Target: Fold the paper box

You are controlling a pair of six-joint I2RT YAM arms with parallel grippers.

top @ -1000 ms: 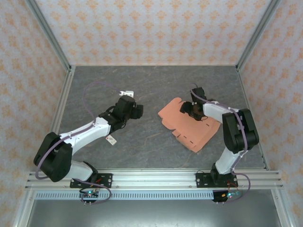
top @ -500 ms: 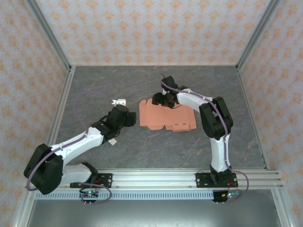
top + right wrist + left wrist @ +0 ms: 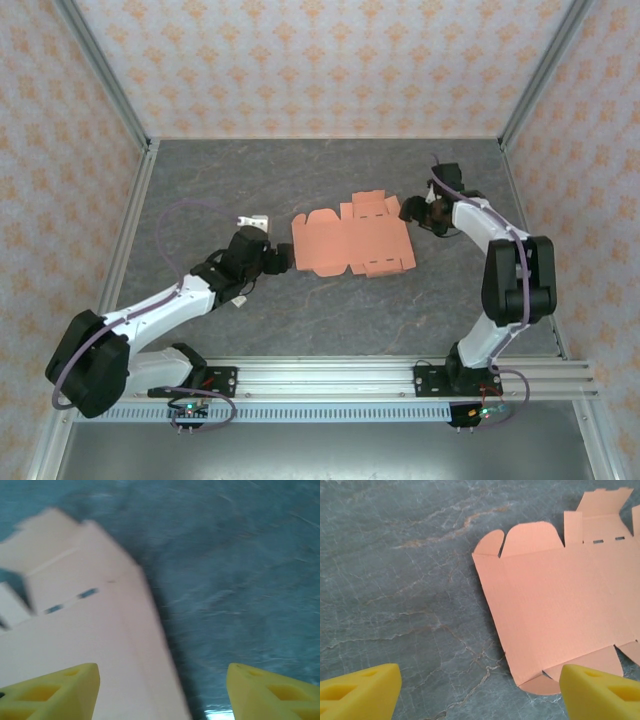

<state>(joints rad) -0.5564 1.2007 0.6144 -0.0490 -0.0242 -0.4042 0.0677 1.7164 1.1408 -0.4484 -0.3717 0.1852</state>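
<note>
The paper box (image 3: 350, 243) lies flat in the middle of the table, a salmon-orange die-cut sheet with notched tabs. From the left wrist the paper box (image 3: 565, 605) covers the right half of the view. My left gripper (image 3: 276, 258) stands open just left of the sheet's left edge, its yellow fingertips (image 3: 362, 692) wide apart over bare table. My right gripper (image 3: 413, 210) is open at the sheet's right end, apart from it. The right wrist view is blurred, with the sheet (image 3: 85, 630) pale under the left fingertip (image 3: 52, 692).
A small white tag (image 3: 250, 220) lies on the grey stone-patterned table (image 3: 200, 180) beside the left arm. Aluminium rails frame the table, with patterned walls behind. Bare surface stretches along the back and the front.
The right gripper rose from the sheet and swung to the right, off its right end. The sheet lies flat, shifted left into the middle. The left gripper barely shifted.
</note>
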